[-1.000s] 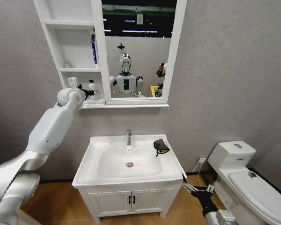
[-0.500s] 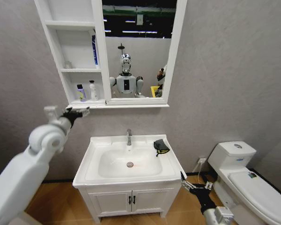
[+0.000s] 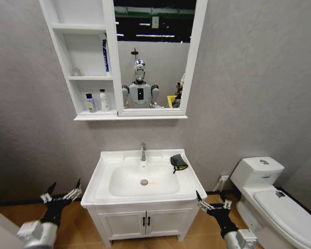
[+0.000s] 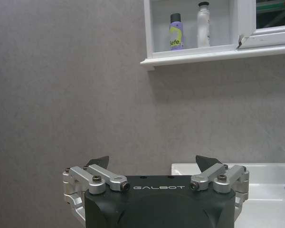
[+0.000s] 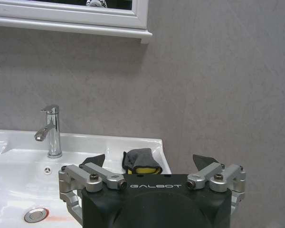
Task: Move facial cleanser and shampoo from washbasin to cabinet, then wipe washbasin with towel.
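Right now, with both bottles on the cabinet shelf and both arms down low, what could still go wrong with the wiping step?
The towel lies bunched on the washbasin rim close to the wall, so a grasp there may be awkward. The right gripper, open below the basin's front corner, could clip that corner going up. A wide wipe might strike the tap. The left gripper hangs open beside the basin.

"GALBOT" on left tool [image 4: 153, 165], "GALBOT" on right tool [image 5: 151, 164]

Towel [image 3: 179, 162] on washbasin [image 3: 106, 189] rim
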`<state>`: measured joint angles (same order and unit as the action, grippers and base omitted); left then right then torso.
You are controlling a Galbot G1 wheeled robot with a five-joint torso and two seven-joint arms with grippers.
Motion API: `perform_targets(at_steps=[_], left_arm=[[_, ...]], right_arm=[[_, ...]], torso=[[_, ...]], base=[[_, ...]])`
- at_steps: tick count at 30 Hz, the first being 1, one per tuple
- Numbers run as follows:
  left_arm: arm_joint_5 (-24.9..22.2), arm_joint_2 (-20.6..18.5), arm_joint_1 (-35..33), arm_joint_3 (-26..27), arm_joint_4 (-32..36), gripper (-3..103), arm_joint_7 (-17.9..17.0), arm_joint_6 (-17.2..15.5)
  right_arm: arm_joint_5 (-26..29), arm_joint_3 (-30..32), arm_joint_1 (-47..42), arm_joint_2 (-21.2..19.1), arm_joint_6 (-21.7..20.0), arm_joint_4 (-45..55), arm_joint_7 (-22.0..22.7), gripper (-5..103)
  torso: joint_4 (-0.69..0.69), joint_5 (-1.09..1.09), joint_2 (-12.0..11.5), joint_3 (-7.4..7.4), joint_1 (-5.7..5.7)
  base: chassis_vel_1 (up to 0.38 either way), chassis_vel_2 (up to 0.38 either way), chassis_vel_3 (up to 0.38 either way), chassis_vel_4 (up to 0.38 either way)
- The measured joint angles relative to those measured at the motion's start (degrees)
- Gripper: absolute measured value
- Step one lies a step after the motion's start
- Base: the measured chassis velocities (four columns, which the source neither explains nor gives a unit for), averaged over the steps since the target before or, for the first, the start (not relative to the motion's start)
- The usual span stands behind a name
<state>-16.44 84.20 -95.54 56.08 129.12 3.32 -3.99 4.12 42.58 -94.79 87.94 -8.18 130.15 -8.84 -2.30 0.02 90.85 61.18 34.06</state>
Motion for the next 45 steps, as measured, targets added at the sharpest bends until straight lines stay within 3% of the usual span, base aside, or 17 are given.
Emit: perform_targets(at_steps=[2, 6, 8, 13, 45], left_arm=[[-2.4, 1.1, -4.0, 0.9, 0.3, 100, 0.9, 1.5], [-5.7, 1.0, -6.2, 0.1, 1.9, 100, 0.9, 0.7], [-9.2, 0.7, -6.7, -2.1, 4.4, 100, 0.5, -2.4], [-11.9, -0.8, -5.5, -5.6, 6.1, 100, -0.2, -5.7], [-12.2, -1.4, -4.8, -6.3, 6.0, 100, -0.7, -6.3]], right_arm=[[-0.3, -0.5, 1.1, -0.1, -0.8, 0.4, 0.0, 100], [-0.4, -0.9, 1.9, -0.3, -1.4, 0.6, 0.0, 100], [-0.6, -1.1, 2.4, -0.3, -1.8, 0.7, 0.2, 100], [-0.8, -1.1, 2.3, 0.2, -1.8, 1.1, 0.3, 100], [-1.7, -0.2, 0.6, 1.2, -2.8, 2.2, 0.1, 100]], torso=[[0.0, -0.01, 0.0, 0.0, 0.01], [0.02, -0.01, 0.0, 0.01, 0.01], [0.01, -0.02, 0.0, 0.01, 0.01], [-0.01, -0.02, 0.0, 0.01, 0.02], [0.01, -0.03, 0.0, 0.01, 0.0]], base=[[0.0, 0.0, 0.0, 0.0], [0.0, 0.0, 0.0, 0.0], [0.0, 0.0, 0.0, 0.0], [0.0, 0.0, 0.0, 0.0], [-0.024, 0.024, 0.032, -0.032]])
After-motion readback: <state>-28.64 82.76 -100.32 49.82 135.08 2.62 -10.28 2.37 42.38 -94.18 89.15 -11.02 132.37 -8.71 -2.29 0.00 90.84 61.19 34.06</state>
